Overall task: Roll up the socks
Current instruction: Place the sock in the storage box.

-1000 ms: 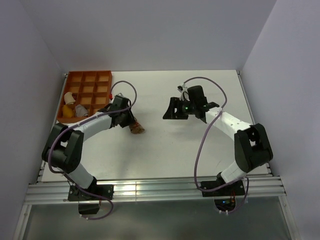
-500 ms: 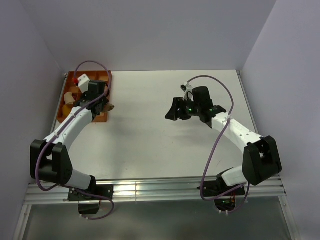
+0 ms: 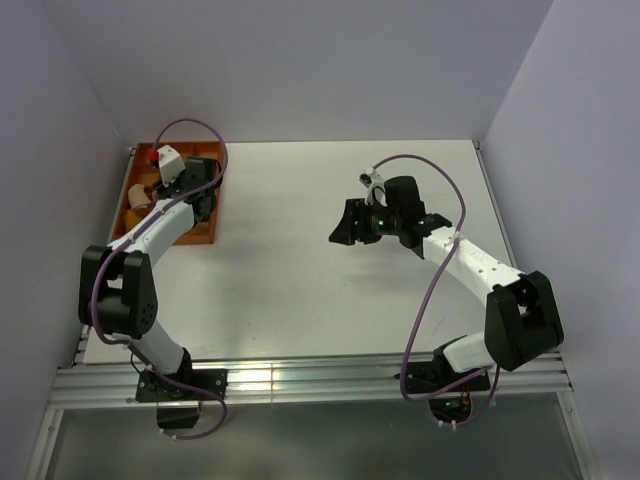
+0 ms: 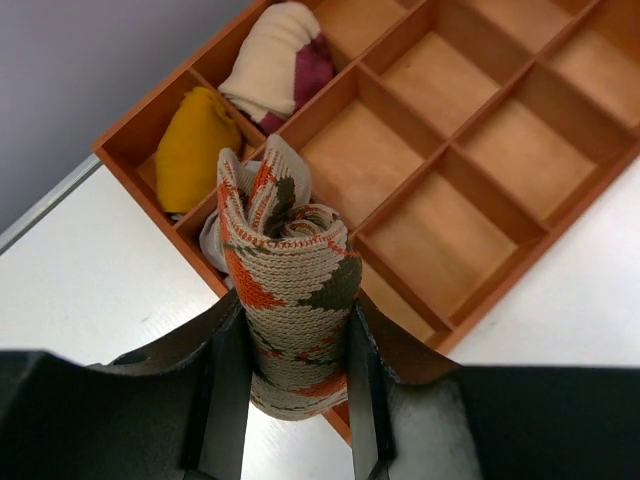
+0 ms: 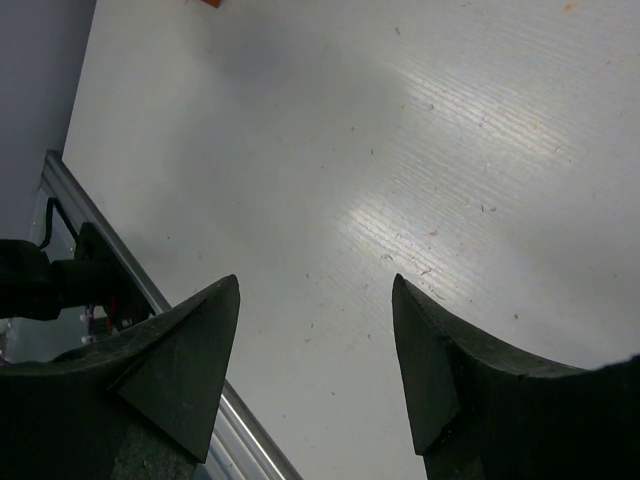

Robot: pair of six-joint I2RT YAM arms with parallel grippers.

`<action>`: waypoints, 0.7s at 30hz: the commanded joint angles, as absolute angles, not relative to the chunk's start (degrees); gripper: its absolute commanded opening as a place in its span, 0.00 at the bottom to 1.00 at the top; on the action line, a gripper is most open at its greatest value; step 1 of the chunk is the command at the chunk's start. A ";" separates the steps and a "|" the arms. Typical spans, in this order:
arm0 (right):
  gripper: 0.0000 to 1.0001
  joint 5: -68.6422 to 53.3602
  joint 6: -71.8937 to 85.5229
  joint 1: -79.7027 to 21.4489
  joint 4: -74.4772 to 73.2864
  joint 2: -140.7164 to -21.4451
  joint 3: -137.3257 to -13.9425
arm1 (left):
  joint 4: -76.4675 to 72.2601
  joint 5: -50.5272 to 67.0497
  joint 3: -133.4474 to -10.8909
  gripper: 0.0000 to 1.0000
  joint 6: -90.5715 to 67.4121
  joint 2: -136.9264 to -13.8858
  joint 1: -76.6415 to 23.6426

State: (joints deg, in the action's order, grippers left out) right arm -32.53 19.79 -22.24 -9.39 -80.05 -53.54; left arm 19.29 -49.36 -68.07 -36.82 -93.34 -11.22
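Above gridded orange tray [image 4: 442, 82]: coarse-knit sock roll [image 4: 285, 240] in left tool [image 4: 295, 325].

**Tan argyle knitted sock roll [image 4: 290, 270] held upright, spiral end up**

The sock roll is tan ribbed knit patterned with orange-red and dark brown diamonds. It is wound into a tight bundle, and its coiled end faces up. It stands upright, pinched at its lower half between the fingers of the left gripper [image 4: 295, 330], over the edge of the orange wooden divided tray [image 4: 540, 248]. A pale grey fold [image 4: 212, 240] shows at its left side; whether that is the second sock cannot be told.
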 commanded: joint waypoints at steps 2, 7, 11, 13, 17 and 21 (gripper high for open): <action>0.70 -33.49 18.72 -22.32 -6.51 -78.75 -53.00 | 16.44 -53.88 -70.14 0.00 -34.46 -95.36 -11.25; 0.70 -34.80 18.98 -22.24 -5.45 -78.93 -52.73 | 16.44 -54.49 -71.19 0.00 -34.45 -99.05 -11.95; 0.70 -34.72 18.90 -22.15 -5.54 -78.84 -52.65 | 17.93 -54.32 -72.07 0.00 -36.20 -102.21 -12.74; 0.70 -34.89 18.90 -22.15 -5.27 -78.84 -52.47 | 17.84 -53.62 -72.07 0.00 -36.74 -102.74 -13.18; 0.70 -35.07 18.90 -22.15 -5.27 -79.19 -52.56 | 18.45 -51.52 -72.24 0.00 -37.35 -103.01 -14.59; 0.70 -35.07 18.98 -22.24 -5.19 -79.36 -52.47 | 18.46 -47.74 -71.46 0.00 -38.58 -101.78 -14.94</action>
State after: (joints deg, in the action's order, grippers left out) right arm -34.15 19.79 -22.24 -7.25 -80.05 -52.90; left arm 18.65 -50.70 -69.78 -36.91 -103.50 -14.50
